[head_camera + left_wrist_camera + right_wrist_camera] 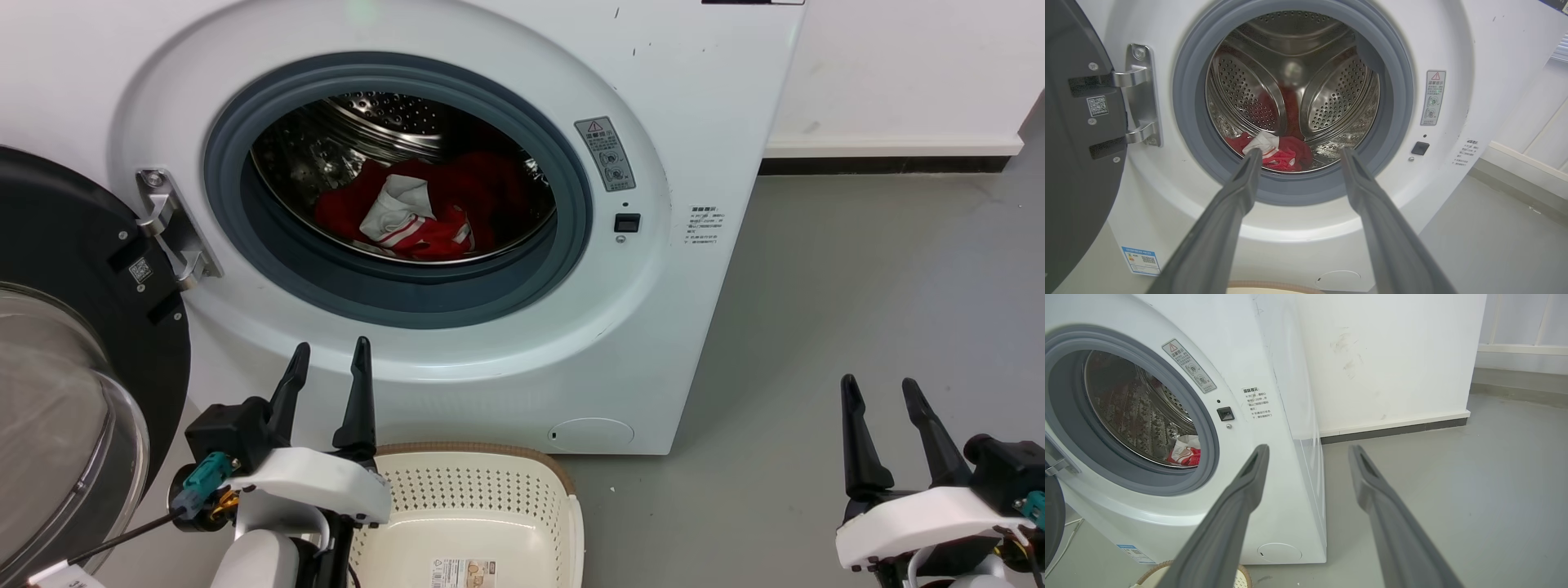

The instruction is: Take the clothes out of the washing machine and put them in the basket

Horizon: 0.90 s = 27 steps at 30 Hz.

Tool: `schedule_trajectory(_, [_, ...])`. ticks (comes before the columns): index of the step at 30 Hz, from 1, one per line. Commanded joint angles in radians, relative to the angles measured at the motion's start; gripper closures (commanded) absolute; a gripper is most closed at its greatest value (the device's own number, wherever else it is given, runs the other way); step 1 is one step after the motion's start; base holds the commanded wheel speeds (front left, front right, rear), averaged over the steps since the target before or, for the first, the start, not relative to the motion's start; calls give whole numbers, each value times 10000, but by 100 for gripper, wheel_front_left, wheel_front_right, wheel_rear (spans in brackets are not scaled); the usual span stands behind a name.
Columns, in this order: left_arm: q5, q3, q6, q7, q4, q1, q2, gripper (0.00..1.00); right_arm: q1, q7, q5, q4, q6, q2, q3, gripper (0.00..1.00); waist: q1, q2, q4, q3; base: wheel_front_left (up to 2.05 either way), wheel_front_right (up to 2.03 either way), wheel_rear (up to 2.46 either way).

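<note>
Clothes point(424, 214) lie in the washing machine point(669, 98), basket point(482, 498) below

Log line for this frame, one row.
door open | clothes inside washing machine | basket on floor, no clothes in it | left gripper open, outside machine | right gripper open, over floor

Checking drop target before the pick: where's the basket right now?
Head view, bottom centre: the basket sits on the floor directly in front of the washing machine, below the drum and just right of the left gripper.
</note>
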Motion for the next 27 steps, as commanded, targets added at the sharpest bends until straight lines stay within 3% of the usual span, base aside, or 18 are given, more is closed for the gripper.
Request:
schedule_trajectory(1, [279, -17, 41, -109, -31, -147, 60, 0, 0, -103, -320, -103, -2, -2, 18, 0, 0, -1, 3, -8, 0, 0, 0])
schedule_trajectory(27, [2412, -117, 177, -651, 375, -179, 98, 0, 69, -471, -2530, 36, -3, 4, 44, 0, 0, -1, 54, -45, 0, 0, 0])
